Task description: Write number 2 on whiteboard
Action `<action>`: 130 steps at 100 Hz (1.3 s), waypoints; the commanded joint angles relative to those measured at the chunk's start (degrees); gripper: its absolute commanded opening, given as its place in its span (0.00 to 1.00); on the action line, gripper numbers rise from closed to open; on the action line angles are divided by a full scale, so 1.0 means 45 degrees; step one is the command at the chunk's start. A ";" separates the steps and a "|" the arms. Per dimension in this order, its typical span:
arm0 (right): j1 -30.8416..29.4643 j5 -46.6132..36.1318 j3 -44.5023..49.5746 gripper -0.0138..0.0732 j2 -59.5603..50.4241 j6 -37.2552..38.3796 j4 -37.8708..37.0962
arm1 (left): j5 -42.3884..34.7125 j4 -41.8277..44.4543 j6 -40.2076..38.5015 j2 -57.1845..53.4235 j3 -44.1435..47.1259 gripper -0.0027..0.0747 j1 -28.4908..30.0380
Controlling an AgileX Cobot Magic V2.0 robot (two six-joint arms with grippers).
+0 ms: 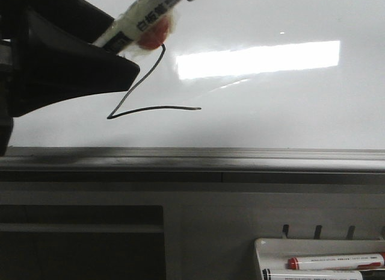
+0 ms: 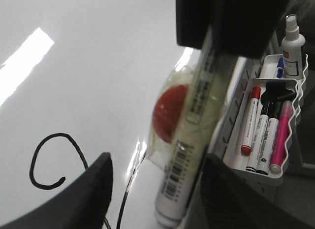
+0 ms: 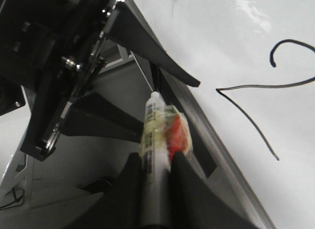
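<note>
The whiteboard bears the black number 2. Its diagonal and flat base show, and its top is hidden behind a white marker with a red lump taped to it. My right gripper is shut on this marker. My left gripper is open, with the marker's rear end between its spread fingers, close to one of them. The number's curled hook and strokes show in both wrist views. The marker's tip is out of view.
The board's grey metal lower rim runs across the front view. A white marker tray at the lower right holds red, black and pink markers. A spray bottle stands in a second tray behind it.
</note>
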 commanded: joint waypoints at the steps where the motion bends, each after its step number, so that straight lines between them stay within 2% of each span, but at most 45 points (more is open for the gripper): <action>1: 0.0075 -0.0510 -0.0583 0.10 -0.0039 -0.0017 0.0121 | -0.0865 -0.0160 0.0009 -0.0111 -0.0439 0.46 -0.0114; 6: 0.0075 -0.0502 -0.0609 0.10 0.0012 -0.0017 0.0121 | -0.0865 -0.0160 0.0009 -0.0111 -0.0439 0.36 -0.0114; 12: 0.0075 -0.0524 -0.0609 0.10 0.0047 -0.0017 0.0121 | -0.0839 -0.0160 0.0009 -0.0111 -0.0439 0.17 -0.0114; 13: 0.0075 -0.0524 -0.0609 0.10 0.0047 -0.0017 0.0121 | -0.0839 -0.0160 0.0009 -0.0111 -0.0439 0.17 -0.0114; 14: 0.0075 -0.0524 -0.0609 0.10 0.0047 -0.0017 0.0121 | -0.0820 -0.0160 0.0009 -0.0111 -0.0439 0.11 -0.0114; 15: 0.0075 -0.0524 -0.0609 0.10 0.0047 -0.0017 0.0121 | -0.0820 -0.0160 0.0009 -0.0111 -0.0439 0.11 -0.0114; 18: 0.0075 -0.0524 -0.0609 0.10 0.0047 -0.0017 0.0121 | -0.0755 -0.0160 0.0009 -0.0111 -0.0439 0.01 -0.0114; 39: 0.0075 -0.0858 -0.0609 0.12 0.0047 0.0013 0.0185 | -0.0484 -0.0182 -0.0016 -0.0111 -0.0439 0.01 -0.0114; 45: 0.0075 -0.0911 -0.0609 0.21 0.0047 0.0013 0.0185 | -0.0484 -0.0212 -0.0016 -0.0111 -0.0439 0.01 -0.0114; 53: 0.0012 -0.1115 -0.0609 0.49 0.0047 0.0013 -0.0008 | -0.0484 -0.0798 -0.0035 -0.0111 -0.0439 0.01 -0.0114; 56: -0.0099 -0.1319 -0.0609 0.62 0.0047 0.0013 -0.0102 | -0.0484 -0.1452 -0.0035 -0.0111 -0.0439 0.01 -0.0114; 60: -0.0243 -0.1651 -0.0609 0.73 0.0047 0.0013 -0.0130 | -0.0412 -0.2463 -0.0035 -0.0111 -0.0439 0.01 -0.0084; 66: -0.0592 -0.2138 -0.0609 0.83 0.0018 0.0013 -0.0130 | -0.0326 -0.4734 -0.0035 -0.0111 -0.0439 0.01 0.0096; 79: -0.1577 -0.2472 -0.0609 0.78 -0.0224 0.0013 -0.0130 | -0.0171 -0.9519 -0.0035 -0.0111 -0.0295 0.01 0.1028; 89: -0.1891 -0.2247 -0.0609 0.74 -0.0327 0.0013 -0.0107 | -0.0171 -1.1825 -0.0035 -0.0088 -0.0184 0.01 0.1779; 103: -0.1948 -0.2132 -0.0609 0.71 -0.0327 0.0013 -0.0107 | 0.1347 -1.3406 -0.0035 0.0231 -0.0416 0.01 0.2710; 109: -0.1948 -0.2182 -0.0609 0.71 -0.0304 0.0013 -0.0079 | 0.2027 -1.3469 -0.0035 0.0569 -0.0614 0.01 0.3029; 130: -0.1948 -0.2110 -0.0609 0.71 -0.0304 0.0013 -0.0079 | 0.2199 -1.3469 -0.0035 0.1731 -0.1252 0.01 0.3200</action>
